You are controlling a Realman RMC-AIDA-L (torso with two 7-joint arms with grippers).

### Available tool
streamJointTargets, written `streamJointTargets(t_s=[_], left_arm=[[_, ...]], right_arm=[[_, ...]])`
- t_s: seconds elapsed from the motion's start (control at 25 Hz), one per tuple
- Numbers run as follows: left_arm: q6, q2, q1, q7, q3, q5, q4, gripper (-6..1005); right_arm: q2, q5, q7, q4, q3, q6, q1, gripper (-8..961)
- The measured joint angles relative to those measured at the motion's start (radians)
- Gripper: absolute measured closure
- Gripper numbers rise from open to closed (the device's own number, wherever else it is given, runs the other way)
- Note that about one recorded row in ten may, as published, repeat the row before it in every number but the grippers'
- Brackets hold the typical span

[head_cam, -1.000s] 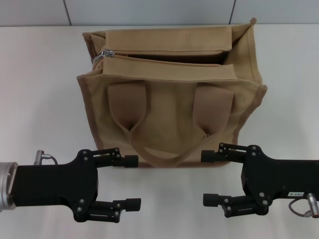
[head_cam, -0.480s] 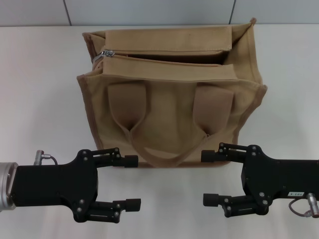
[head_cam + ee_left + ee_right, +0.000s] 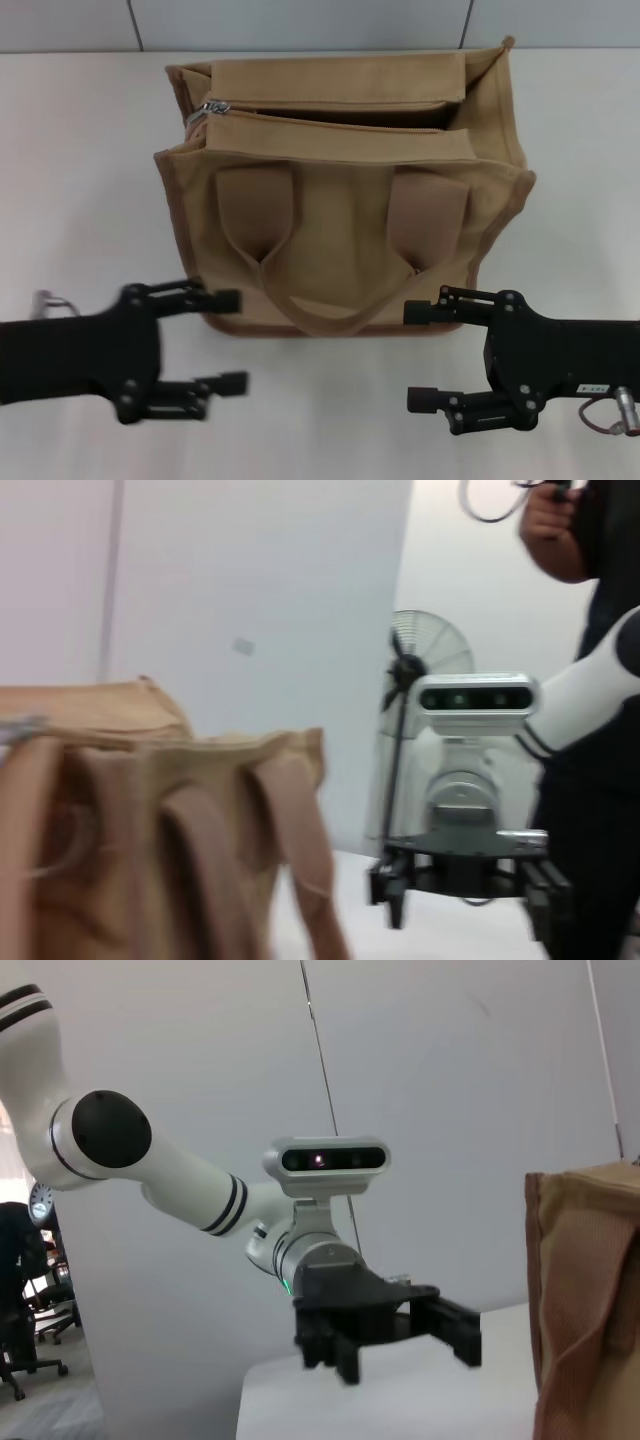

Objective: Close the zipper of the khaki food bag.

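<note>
1. The khaki food bag [image 3: 345, 200] is seen standing upright on the white worktop [image 3: 80, 150], toward its far edge and about midway between its left and right edges; one strap handle is draped down the near face.
2. The zipper [image 3: 330, 118] is seen running across the top of the bag between two fabric flaps; its silver pull tab [image 3: 213, 107] is found at the bag's left end, and a dark gap is shown between the flaps along most of the line, so the bag is not closed.
3. The left gripper [image 3: 233, 340] is held low over the near-left part of the worktop, just before the bag's near-left bottom corner; its fingers are spread apart and nothing is held between them.
4. The right gripper [image 3: 417, 356] is held over the near-right part of the worktop, just before the bag's near-right bottom corner; its fingers are likewise spread, with nothing gripped.
</note>
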Motion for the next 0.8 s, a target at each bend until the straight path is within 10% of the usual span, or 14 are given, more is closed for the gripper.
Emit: streamJointTargets(t_s=[0.36, 0.8], left_arm=[[-0.064, 0.060, 0.081, 0.047, -0.300, 0.000, 0.000, 202], [-0.114, 0.029, 0.073, 0.152, -0.434, 0.000, -0.011, 217]], right_arm=[[0.000, 0.000, 0.000, 0.000, 0.000, 0.005, -0.001, 136], [-0.001, 0.000, 0.001, -0.002, 0.000, 0.005, 0.000, 137]])
